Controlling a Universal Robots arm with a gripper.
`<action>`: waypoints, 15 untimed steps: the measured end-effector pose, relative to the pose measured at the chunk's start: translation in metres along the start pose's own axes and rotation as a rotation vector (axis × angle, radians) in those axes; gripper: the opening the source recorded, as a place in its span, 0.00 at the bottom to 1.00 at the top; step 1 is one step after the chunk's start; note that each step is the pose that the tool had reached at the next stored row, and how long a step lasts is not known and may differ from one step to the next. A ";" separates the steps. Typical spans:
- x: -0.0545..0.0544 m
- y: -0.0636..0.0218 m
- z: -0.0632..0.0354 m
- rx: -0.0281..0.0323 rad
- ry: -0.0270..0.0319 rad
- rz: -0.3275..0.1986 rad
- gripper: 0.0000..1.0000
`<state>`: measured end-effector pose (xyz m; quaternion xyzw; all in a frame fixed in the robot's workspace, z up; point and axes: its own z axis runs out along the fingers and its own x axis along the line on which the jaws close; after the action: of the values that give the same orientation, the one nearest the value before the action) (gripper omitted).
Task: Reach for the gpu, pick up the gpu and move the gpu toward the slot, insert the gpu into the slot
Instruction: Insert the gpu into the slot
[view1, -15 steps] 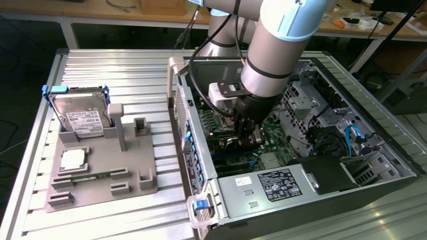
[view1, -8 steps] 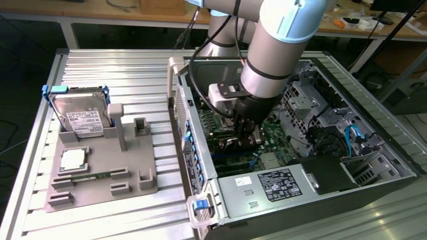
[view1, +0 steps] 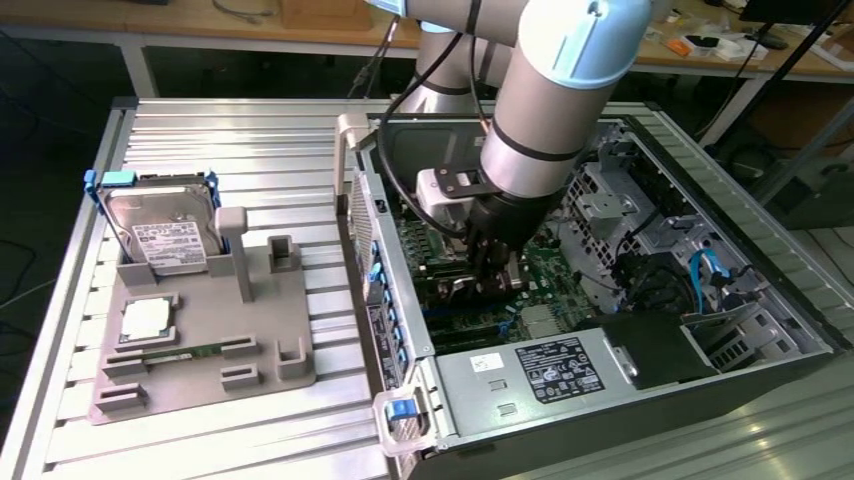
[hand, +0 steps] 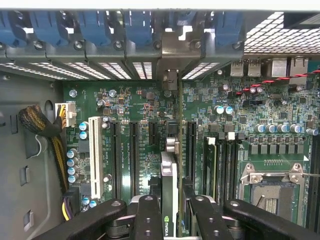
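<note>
One open PC case (view1: 747, 300) lies on the table (view1: 227, 150), motherboard (hand: 260, 150) facing up, and the arm (view1: 561, 90) reaches down into it. The gripper (hand: 172, 212) is clenched on the gpu (hand: 169, 195), held edge-on, bracket toward the rear openings, just above a long slot (hand: 190, 145). The risk, as I judge it, is misalignment: a slight tilt or offset would jam the card edge on the slot wall or neighbouring components.
</note>
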<state>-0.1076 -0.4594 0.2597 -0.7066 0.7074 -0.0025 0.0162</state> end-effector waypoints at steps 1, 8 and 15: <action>0.000 0.0000 0.0002 0.0000 0.0000 0.000 0.27; 0.000 0.0000 0.0012 0.0001 -0.0001 0.000 0.27; 0.000 0.0001 0.0037 0.0000 0.0001 0.000 0.27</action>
<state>-0.1076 -0.4594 0.2560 -0.7066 0.7074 -0.0026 0.0161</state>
